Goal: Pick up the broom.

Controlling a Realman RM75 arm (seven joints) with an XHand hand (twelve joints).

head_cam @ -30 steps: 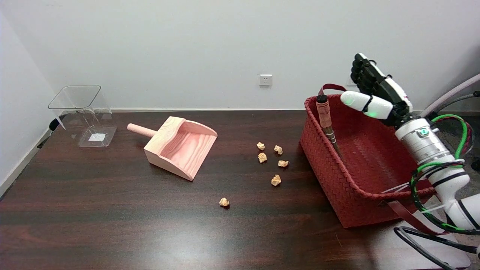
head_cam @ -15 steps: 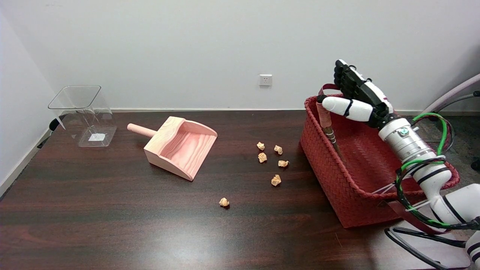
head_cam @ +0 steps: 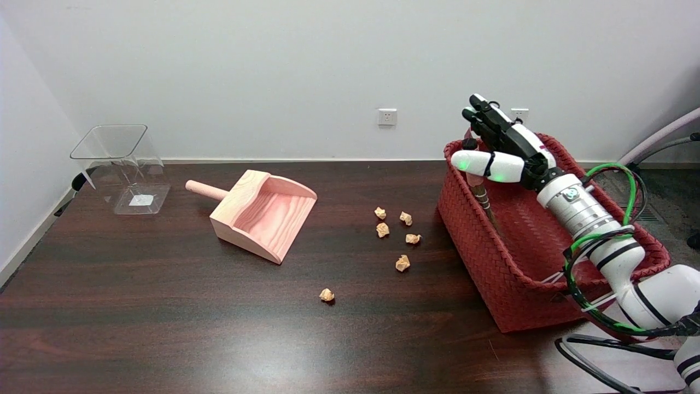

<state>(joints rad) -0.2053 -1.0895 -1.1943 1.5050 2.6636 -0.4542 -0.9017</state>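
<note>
The broom (head_cam: pixel 482 199) stands tilted in the red woven basket (head_cam: pixel 488 253), its handle leaning on the basket's far left corner. Only the dark tip and a stretch of brown bristles show; their lower ends are hidden inside the basket. My right hand (head_cam: pixel 504 149) is at the top of the handle. The white thumb lies across the front of the handle, and the black fingers are stretched out straight behind it, not closed. The thumb covers the handle's pink wrapped part.
A pink wooden dustpan (head_cam: pixel 265 216) lies mid-table, with several crumpled paper scraps (head_cam: pixel 403 263) between it and the basket. A clear plastic bin (head_cam: pixel 123 164) stands at the far left. Cables (head_cam: pixel 601 306) trail from my arm at the lower right.
My right hand has moved left and down from beside the basket's far rim to the handle's top. Its thumb now crosses in front of the handle. The broom has not moved.
</note>
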